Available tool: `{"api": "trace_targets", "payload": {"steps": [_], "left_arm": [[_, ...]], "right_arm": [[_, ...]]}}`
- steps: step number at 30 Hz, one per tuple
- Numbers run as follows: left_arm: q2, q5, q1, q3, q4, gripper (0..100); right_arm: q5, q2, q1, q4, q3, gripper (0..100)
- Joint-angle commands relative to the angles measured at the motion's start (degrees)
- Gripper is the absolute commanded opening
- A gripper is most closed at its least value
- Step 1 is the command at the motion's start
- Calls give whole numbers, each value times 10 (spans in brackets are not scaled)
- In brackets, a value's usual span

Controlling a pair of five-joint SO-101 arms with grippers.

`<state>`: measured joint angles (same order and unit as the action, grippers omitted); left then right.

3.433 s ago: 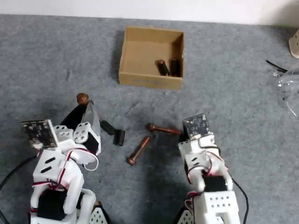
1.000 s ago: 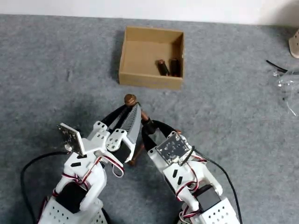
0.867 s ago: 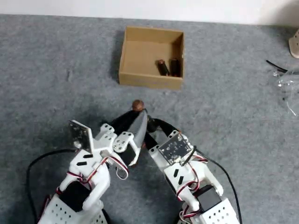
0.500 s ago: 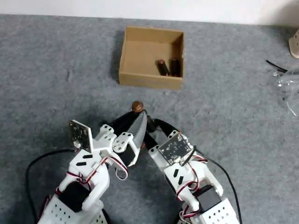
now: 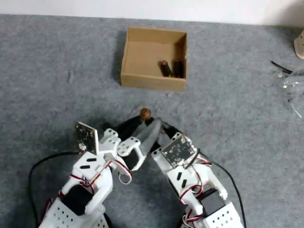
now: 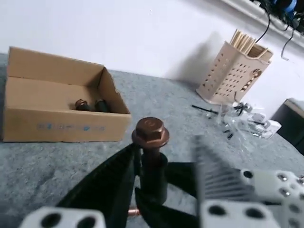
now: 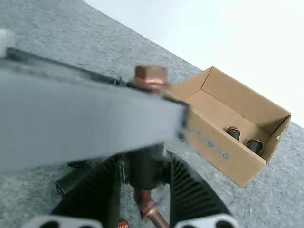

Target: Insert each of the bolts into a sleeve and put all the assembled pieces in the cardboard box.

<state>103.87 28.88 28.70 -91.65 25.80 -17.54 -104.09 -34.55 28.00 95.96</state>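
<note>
Plainly the bolt (image 5: 145, 113) stands head-up in the sleeve (image 6: 155, 173), at 6 o'clock from the box (image 5: 152, 81). Right gripper (image 7: 144, 183) clamps the sleeve; left gripper (image 6: 166, 147) stands parted beside it. Rigid, smooth metal, likely loose-fitting: hold the sleeve, keep upright.

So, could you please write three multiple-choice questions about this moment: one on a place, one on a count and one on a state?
1. In the high view, where in the cardboard box do the assembled pieces lie?
A) in its right half B) in its left half C) outside it
2. How many assembled pieces are in it?
A) one B) two C) four
3. The black sleeve in the right gripper is
A) empty B) holding an upright bolt C) flat on the carpet
Answers: 1 A, both lie by the right wall; 2 B, two copper heads show there; 3 B, the bolt's head stands above the sleeve.
</note>
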Motion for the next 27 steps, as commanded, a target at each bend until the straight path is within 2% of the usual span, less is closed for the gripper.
{"api": "trace_targets", "payload": {"steps": [1, 4, 8, 13, 16, 20, 24, 27], "left_arm": [[3, -2, 5, 12, 20, 386], [6, -1, -7, 13, 24, 371], [6, 2, -84, 20, 12, 321], [6, 96, -203, 36, -11, 245], [6, 122, -249, 36, -21, 185], [4, 121, -253, 29, -38, 14], [4, 115, -257, 16, -40, 16], [2, 14, -258, 15, -34, 7]], "right_arm": [[-7, -12, 14, -26, 35, 5], [-7, -12, 14, -25, 35, 5], [-7, -12, 14, -25, 35, 5], [-7, -12, 15, -25, 35, 5], [-7, -12, 15, -25, 35, 5], [-7, -12, 22, -25, 36, 5], [-7, -12, 32, -25, 36, 5], [-7, -12, 32, -27, 49, 5]]}}
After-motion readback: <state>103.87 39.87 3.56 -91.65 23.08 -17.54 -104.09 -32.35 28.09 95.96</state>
